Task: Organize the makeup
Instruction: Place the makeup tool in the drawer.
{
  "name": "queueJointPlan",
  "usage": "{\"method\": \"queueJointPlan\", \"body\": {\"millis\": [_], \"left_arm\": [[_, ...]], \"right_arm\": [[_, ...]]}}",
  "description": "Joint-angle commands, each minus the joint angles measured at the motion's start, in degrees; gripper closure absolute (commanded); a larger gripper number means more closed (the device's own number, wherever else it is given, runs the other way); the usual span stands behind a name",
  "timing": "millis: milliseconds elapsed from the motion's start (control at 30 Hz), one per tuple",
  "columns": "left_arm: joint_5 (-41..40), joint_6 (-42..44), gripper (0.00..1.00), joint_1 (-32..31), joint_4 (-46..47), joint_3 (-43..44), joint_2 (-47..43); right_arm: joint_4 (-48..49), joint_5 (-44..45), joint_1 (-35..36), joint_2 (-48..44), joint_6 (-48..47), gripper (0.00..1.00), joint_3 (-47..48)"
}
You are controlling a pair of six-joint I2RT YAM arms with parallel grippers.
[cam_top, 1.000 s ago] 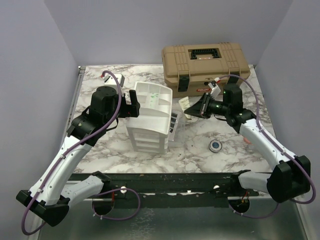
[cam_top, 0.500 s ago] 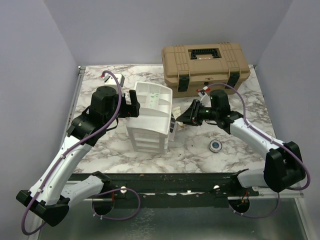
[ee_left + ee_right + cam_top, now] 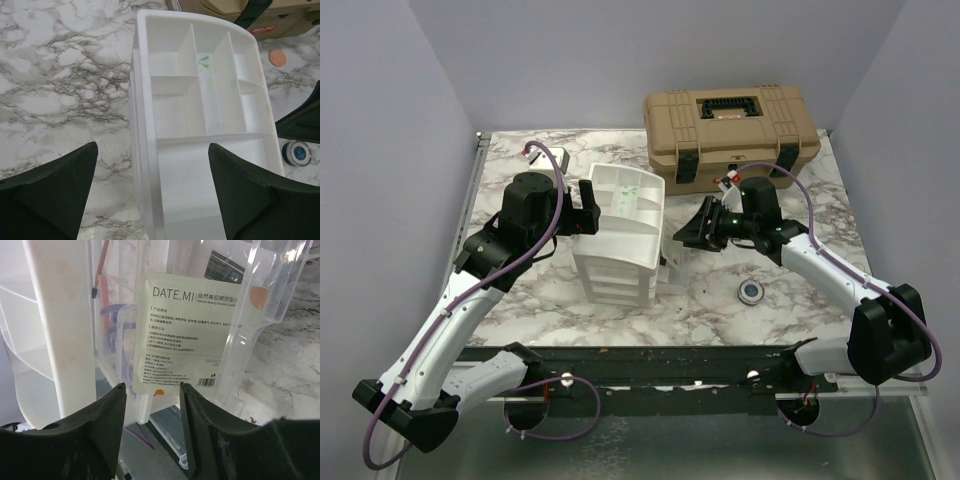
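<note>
- Marble table (image 3: 520, 165), grey walls; a white drawer unit (image 3: 620, 240) stands mid-table.
- The right gripper (image 3: 151, 387), jaws parted and holding nothing, faces a sachet (image 3: 190, 335) that leans in the clear drawer (image 3: 270, 300) at the unit's 3 o'clock side. It looks stowed.
- The left gripper (image 3: 152, 146) hangs wide open over the unit's top tray.
- A compact (image 3: 751, 291) at 4 o'clock and a pink disc (image 3: 277, 57) by the toolbox (image 3: 730, 125) lie loose. I'd say the job is well short of done.

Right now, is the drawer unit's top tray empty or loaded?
Empty: every visible compartment of the top tray shows bare white plastic, with only faint green smudges.
</note>
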Motion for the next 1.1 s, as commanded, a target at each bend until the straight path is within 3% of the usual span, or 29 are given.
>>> {"method": "queueJointPlan", "body": {"millis": [0,100,400,500,667,1067], "left_arm": [[1.0,-0.1,0.07,0.1,0.6,0.8,0.2],[1.2,0.0,0.07,0.1,0.7,1.1,0.8],[1.5,0.3,0.07,0.0,0.8,1.3,1.8],[1.3,0.2,0.07,0.1,0.9,1.1,1.8],[0.4,0.3,0.07,0.1,0.9,0.3,2.3],[0.3,0.7,0.07,0.1,1.4,0.0,4.2]], "right_arm": [[-2.6,1.6,0.4,-1.2,-3.0,0.51,1.5],[-0.9,-0.4,0.6,-0.1,-3.0,0.66,2.2],[-3.9,5.2,3.9,8.1,-6.6,0.69,9.9],[-5.1,10.6,4.4,9.6,-6.4,0.75,10.2],[-4.7,11.2,4.6,12.0,-7.2,0.78,9.3],[-11.9,16.8,8.4,19.9,-14.2,0.76,16.4]]}}
